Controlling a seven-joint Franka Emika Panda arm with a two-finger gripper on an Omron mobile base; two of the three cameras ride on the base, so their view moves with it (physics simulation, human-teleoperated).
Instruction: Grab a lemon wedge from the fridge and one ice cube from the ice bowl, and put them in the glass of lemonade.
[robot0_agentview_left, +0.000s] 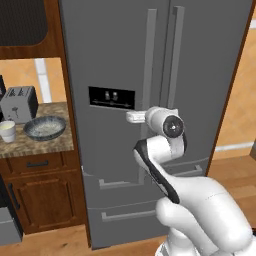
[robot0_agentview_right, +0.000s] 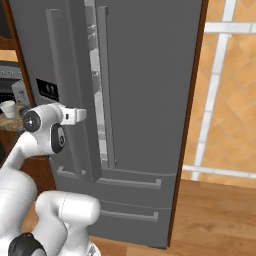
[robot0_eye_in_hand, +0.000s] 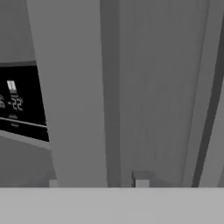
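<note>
The gripper sat at the left door handle of the fridge, centre frame; finger state could not be determined. The door stood slightly ajar. Advisable: pull steadily outward along the hinge arc.

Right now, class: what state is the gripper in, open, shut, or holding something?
Gripper: at the fridge's left door handle, a fingertip showing on either side of it; whether it is clamped on the handle cannot be told.
</note>
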